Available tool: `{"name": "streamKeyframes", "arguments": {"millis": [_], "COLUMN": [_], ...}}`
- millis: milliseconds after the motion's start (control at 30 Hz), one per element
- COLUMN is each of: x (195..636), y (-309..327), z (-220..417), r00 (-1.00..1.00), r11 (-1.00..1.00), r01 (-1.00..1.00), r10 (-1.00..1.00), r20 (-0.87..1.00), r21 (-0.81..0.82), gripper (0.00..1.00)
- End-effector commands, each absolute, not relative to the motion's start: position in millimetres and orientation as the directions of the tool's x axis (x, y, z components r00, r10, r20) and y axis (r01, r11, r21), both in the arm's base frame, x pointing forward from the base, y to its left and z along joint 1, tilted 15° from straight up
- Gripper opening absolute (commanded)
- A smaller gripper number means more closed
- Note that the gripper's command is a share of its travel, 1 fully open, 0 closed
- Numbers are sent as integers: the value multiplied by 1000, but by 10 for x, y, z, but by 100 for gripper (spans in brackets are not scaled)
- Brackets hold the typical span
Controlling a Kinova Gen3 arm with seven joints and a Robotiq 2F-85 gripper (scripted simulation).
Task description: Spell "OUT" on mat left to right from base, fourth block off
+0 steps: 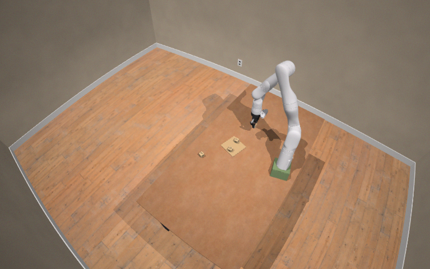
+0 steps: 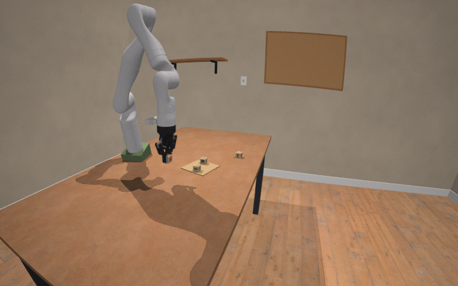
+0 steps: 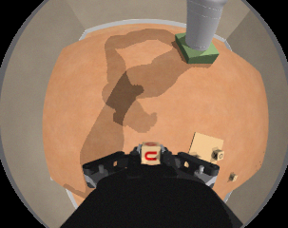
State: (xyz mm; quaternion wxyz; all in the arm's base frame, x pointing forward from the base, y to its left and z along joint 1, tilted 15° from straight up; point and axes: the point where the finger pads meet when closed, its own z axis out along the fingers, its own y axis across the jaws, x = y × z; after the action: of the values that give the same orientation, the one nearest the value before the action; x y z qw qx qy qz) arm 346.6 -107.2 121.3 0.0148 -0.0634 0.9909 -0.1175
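My gripper [image 1: 253, 125] [image 2: 167, 158] [image 3: 150, 149] is shut on a tan block [image 2: 168, 158] [image 3: 150, 155] with a red letter that looks like a U lying on its side. It hangs above the table, off the mat, to one side of it. The tan mat [image 1: 238, 148] [image 2: 209, 168] [image 3: 202, 141] lies flat and bears two blocks: one [image 1: 235, 139] [image 2: 203, 160] farther along, one [image 1: 230, 148] [image 2: 197, 167] closer; their letters are too small to read. In the wrist view only one block [image 3: 216, 152] shows clearly on the mat. A fourth block [image 1: 201, 153] [image 2: 238, 154] [image 3: 231, 177] lies off the mat.
The arm's green base [image 1: 280, 172] [image 2: 136, 154] [image 3: 197, 52] stands near the table's edge. The brown table [image 1: 210, 206] [image 2: 118, 219] is long; its far edge runs close behind the lone block. The arm casts a wide shadow on the table.
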Motion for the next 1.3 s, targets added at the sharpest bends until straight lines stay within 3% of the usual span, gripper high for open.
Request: {"name": "streamKeyframes", "arguments": {"millis": [0,700,1033,1267], "x": [3505,3661,3761,3803], "y": [-942,-269,171,374], "z": [1164,989,917,893], "r00": [-996,-848,-606,-479], "r11": [967,823,593,474], "r01": [-79,530,795,877], "r10": [-85,512,765,843], "r20": [-15,-140,-218,-242], "r21": [-241,-203,-130,-84], "gripper": [26,26,26,26]}}
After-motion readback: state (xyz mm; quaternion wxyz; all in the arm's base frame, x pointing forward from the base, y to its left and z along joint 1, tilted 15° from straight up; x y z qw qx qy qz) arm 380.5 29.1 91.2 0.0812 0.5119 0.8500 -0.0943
